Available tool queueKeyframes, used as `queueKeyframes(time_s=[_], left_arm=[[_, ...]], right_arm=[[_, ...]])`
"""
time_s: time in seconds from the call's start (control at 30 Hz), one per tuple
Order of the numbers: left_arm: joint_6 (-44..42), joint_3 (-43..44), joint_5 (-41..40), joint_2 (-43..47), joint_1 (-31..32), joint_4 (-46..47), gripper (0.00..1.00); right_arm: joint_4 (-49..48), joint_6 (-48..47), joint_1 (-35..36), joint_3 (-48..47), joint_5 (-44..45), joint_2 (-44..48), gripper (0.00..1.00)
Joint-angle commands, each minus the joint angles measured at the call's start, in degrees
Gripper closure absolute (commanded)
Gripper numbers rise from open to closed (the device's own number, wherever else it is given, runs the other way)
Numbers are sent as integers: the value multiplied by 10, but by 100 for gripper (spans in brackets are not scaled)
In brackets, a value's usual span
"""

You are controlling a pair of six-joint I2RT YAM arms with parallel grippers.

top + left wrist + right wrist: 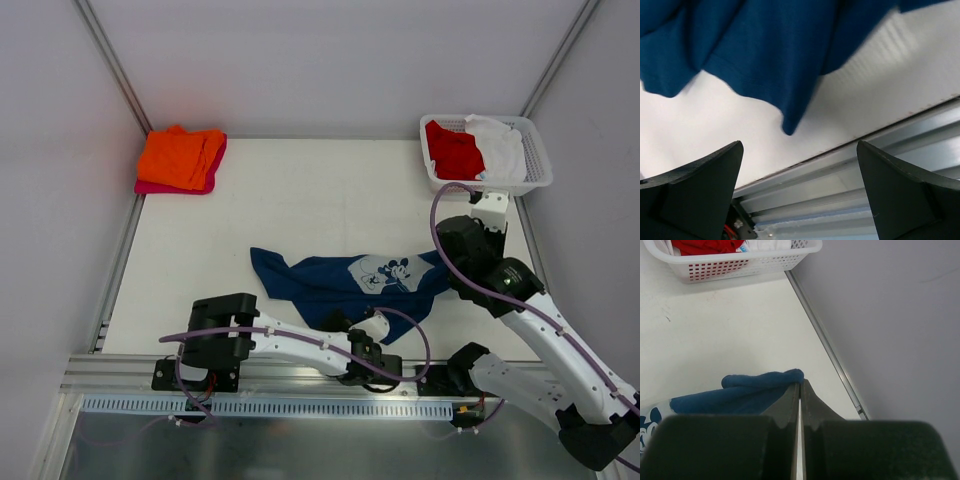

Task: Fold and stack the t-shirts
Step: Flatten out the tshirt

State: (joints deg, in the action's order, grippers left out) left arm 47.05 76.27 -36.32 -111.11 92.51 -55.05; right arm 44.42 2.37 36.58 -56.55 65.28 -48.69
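Left gripper [800, 150] wide; right gripper [801, 384] closed against navy shirt [325, 283]; basket [541, 163] holds red shirt [452, 150], white shirt [503, 148].

Flat white matte tabletop [300, 200], closed in by plain pale grey panel walls [330, 60] at the back and both sides. Slim silver metal struts [110, 65] up the rear corners. Ribbed aluminium rail [120, 370] along the near edge. Soft, even light, faint shadows only.
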Motion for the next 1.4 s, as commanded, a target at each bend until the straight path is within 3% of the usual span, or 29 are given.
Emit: queueKeyframes(time_s=[0.0,0.2,0.37,1.0,1.17,1.27,1.3,1.37], left_arm=[[-10,20,-50,53,-15,-55,1],[-18,39,-62,63,-14,-73,1],[-13,42,-57,13,-15,-71,1],[113,-12,-78,-136,-13,-13,2],[111,-3,-72,-159,-9,2,12],[107,-1,-70,-160,-8,5,34],[107,-1,-69,-158,-8,6,49],[107,0,-66,-156,-7,8,63]], right_arm=[[1,6,-1,-8,14,-4,100],[-3,14,-2,2,12,-10,100],[-6,15,-2,3,10,-11,100],[20,23,-2,2,5,32,100],[25,22,-1,-3,5,27,100],[25,23,-1,-3,5,25,100],[25,22,-1,-3,5,23,100],[25,23,-1,-4,8,21,100]])
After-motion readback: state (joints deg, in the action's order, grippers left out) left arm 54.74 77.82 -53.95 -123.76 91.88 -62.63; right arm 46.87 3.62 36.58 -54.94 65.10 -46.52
